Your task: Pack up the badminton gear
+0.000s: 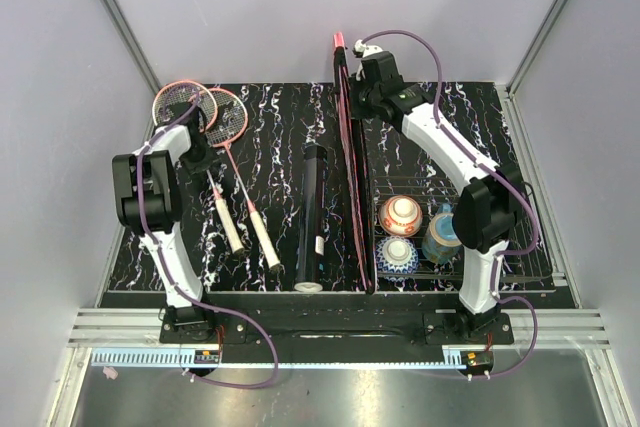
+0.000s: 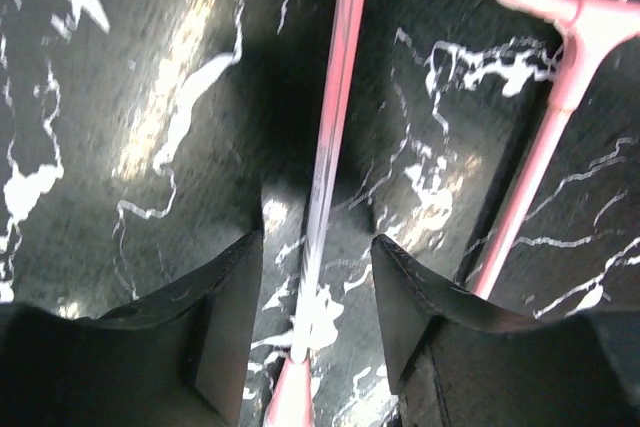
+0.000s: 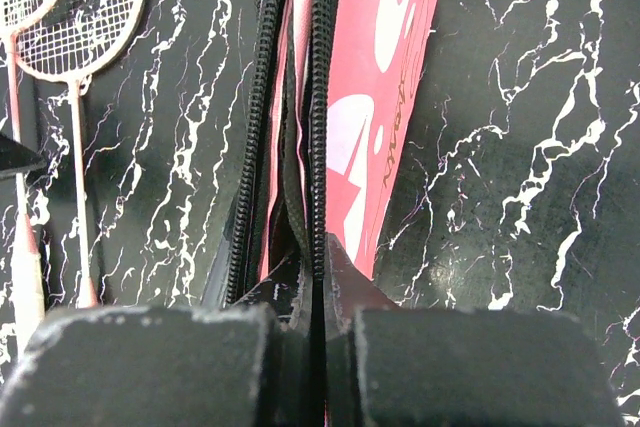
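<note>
Left tool (image 2: 318, 312) astride pink racket shaft (image 2: 336, 97)

- Left arm (image 1: 150, 192) is folded, elbow raised; left gripper (image 2: 318, 239) points down, jaws apart.
- Right arm (image 1: 450, 147) reaches far forward; right gripper (image 3: 315, 247) is clamped tight on the cover (image 3: 400, 97).

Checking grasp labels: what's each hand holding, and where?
Right hand pinches the cover's zipper edge. Left hand straddles a racket shaft, jaws apart, nothing gripped.

The right tool (image 1: 351, 87) pinches the upright racket cover (image 1: 352, 197) at its far end, the black tube (image 1: 312, 212) lying nearer and left.
</note>
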